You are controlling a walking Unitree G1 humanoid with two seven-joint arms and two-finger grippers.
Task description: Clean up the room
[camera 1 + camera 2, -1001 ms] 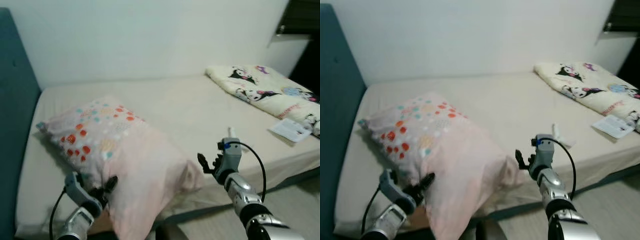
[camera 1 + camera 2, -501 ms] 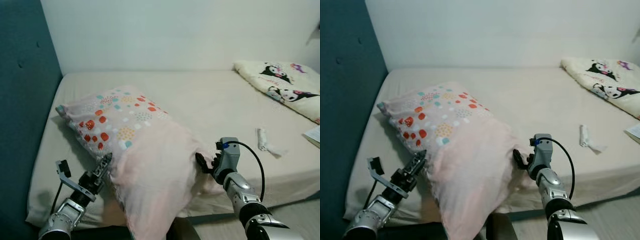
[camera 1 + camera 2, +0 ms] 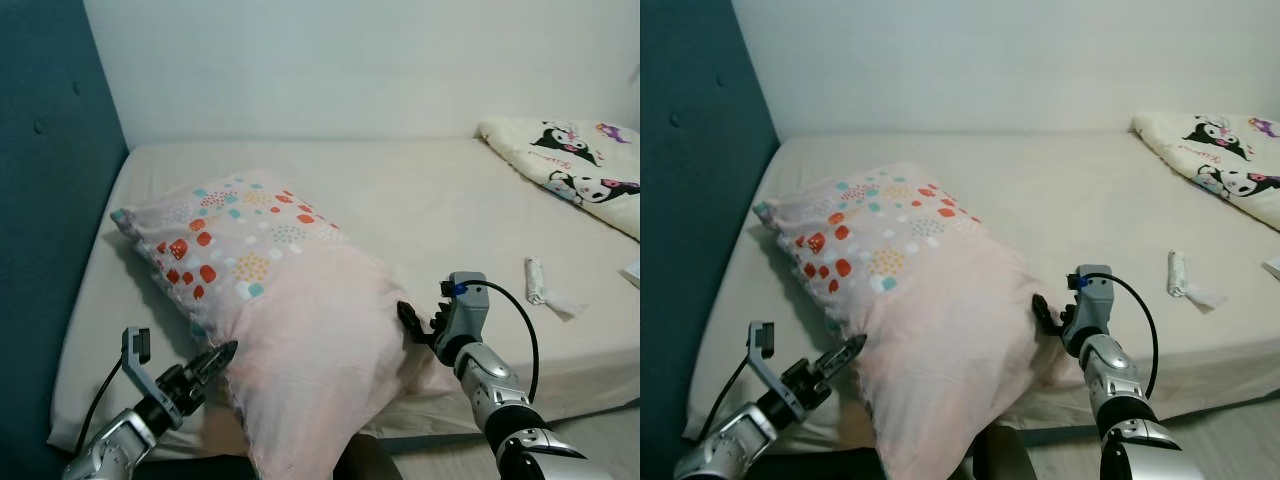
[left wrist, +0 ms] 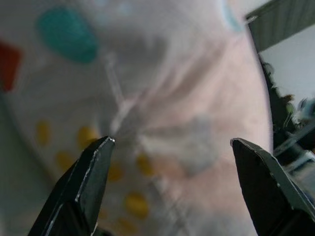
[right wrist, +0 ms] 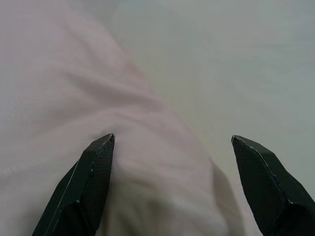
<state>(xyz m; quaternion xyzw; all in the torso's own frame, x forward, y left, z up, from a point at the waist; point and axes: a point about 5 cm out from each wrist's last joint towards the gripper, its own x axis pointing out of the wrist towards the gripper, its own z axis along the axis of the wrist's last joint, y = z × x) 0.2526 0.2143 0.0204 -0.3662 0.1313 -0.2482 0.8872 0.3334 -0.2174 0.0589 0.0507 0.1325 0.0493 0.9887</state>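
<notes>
A large pillow [image 3: 270, 300], pale pink with red, teal and yellow dots at its far end, lies slantwise on the bed [image 3: 420, 200], its near end hanging over the front edge. My left gripper [image 3: 215, 362] stands open at the pillow's near left side, fingertips against the cloth [image 4: 162, 123]. My right gripper [image 3: 415, 322] is open at the pillow's right edge, the pink cloth [image 5: 98, 98] lying between and ahead of its fingers.
A teal padded headboard [image 3: 50, 200] rises on the left. A small white crumpled wrapper [image 3: 545, 287] lies on the sheet to the right. A cream cartoon-print blanket [image 3: 570, 170] lies at the far right corner. The white wall stands behind the bed.
The camera swung left over the second. My left gripper dropped lower along the pillow's near left side. The right gripper stayed at the pillow's right edge.
</notes>
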